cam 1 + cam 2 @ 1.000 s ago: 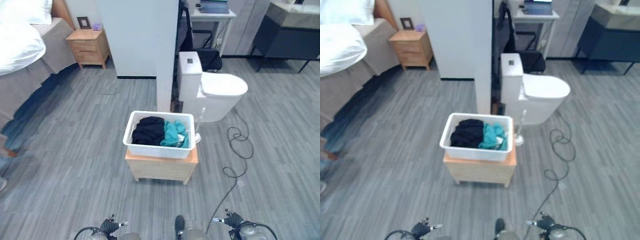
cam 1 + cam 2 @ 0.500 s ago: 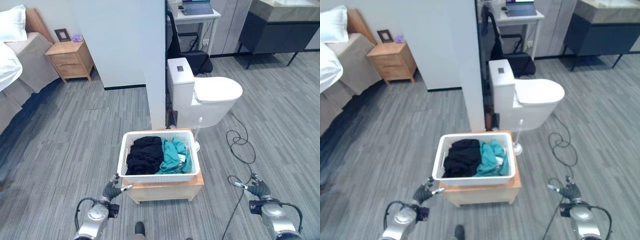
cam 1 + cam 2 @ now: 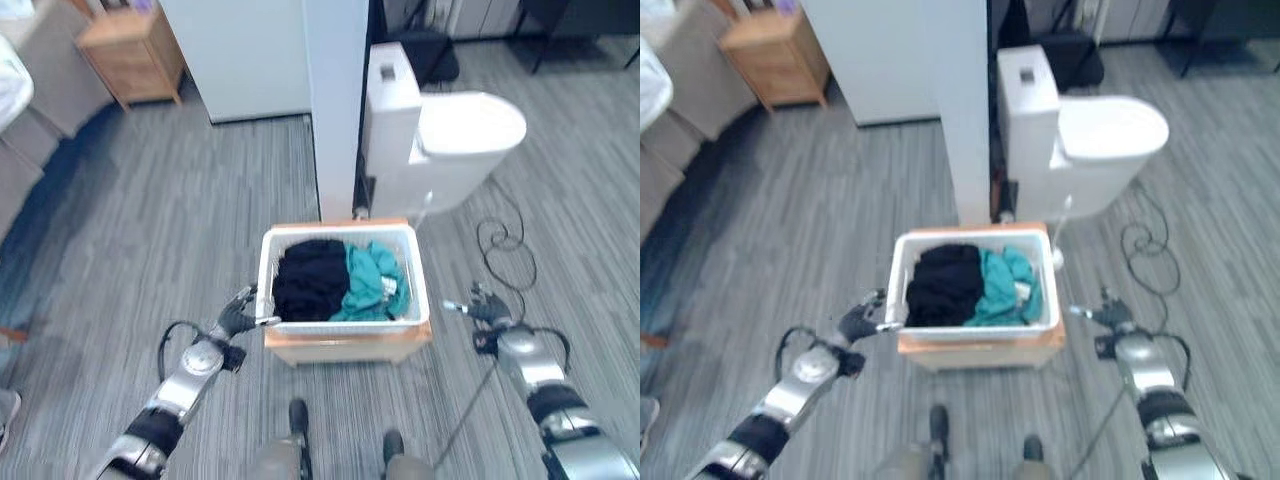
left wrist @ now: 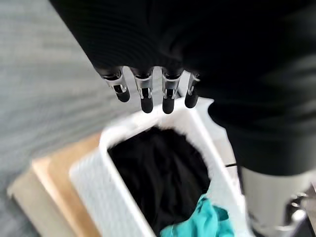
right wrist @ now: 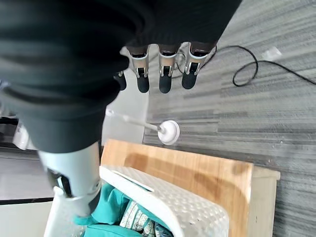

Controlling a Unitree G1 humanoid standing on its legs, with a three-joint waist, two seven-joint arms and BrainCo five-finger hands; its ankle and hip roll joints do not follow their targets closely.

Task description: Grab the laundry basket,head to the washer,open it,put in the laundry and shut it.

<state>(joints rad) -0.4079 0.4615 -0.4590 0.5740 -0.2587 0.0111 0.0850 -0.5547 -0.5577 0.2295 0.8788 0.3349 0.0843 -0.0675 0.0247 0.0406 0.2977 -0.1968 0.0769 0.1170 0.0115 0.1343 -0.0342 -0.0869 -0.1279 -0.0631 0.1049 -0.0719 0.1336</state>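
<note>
Left eye view: the white basket (image 3: 342, 322) sat on a low wooden stand (image 3: 350, 347), piled with black laundry (image 3: 311, 278) and teal laundry (image 3: 376, 282). The left hand (image 3: 236, 314) was just beside the basket's left wall, fingers loose and spread, holding nothing. The right hand (image 3: 485, 305) hovered off the right wall, a clear gap between them, fingers relaxed too. Behind the stand stood a white pillar (image 3: 336, 100) and a toilet (image 3: 440, 135); a nightstand (image 3: 132, 52) sat far left.

Right eye view: same layout, both hands flanking the basket, neither touching that I could tell.

Left wrist view: straight fingers (image 4: 144, 94) hung over the basket's corner, gripping nothing, the black pile below them.

Right wrist view: fingers (image 5: 165, 75) extended and apart over the grey floor (image 5: 247, 118), a toilet brush (image 5: 167, 131) past them, the stand's top and the basket's rim beneath.
</note>
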